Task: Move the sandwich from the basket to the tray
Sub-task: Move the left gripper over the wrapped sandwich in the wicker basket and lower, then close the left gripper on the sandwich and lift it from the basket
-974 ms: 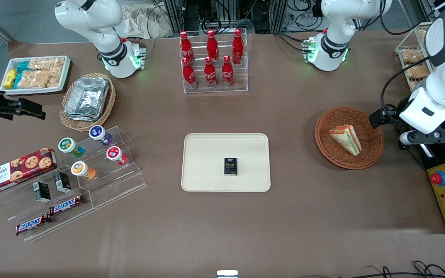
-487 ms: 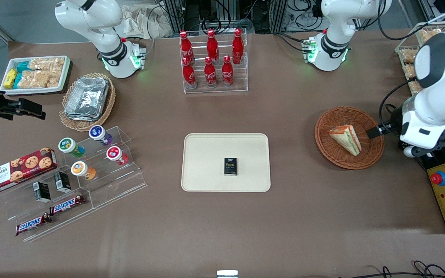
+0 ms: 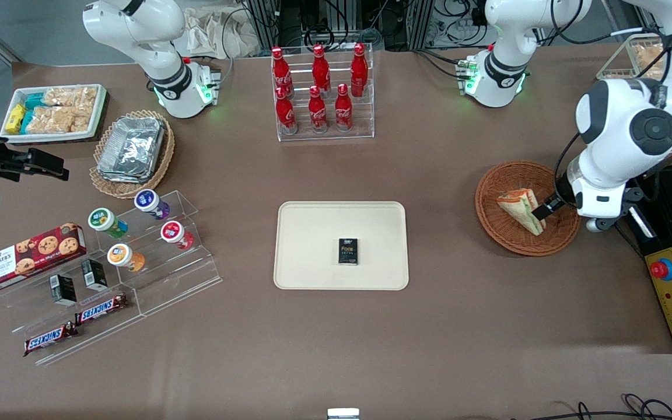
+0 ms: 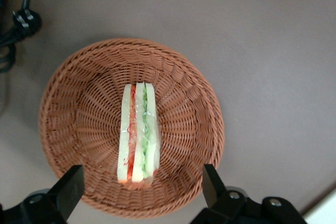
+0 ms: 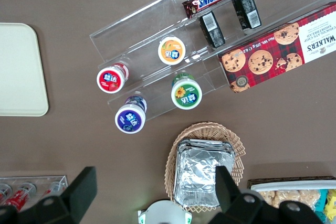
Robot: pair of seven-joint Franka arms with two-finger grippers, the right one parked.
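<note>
Reddish-brown wicker frames the scene: the sandwich [image 4: 137,134] lies in the basket [image 4: 68,98] toward the working arm's end of the table, its red and green filling edge facing up at my wrist camera. My left gripper [image 4: 140,192] hangs above the basket with its fingers [image 4: 68,184] spread wide, one on each side of the wedge, touching nothing. The cream tray [image 3: 312,245] sits mid-table, well apart, carrying only a small black box [image 3: 347,251].
</note>
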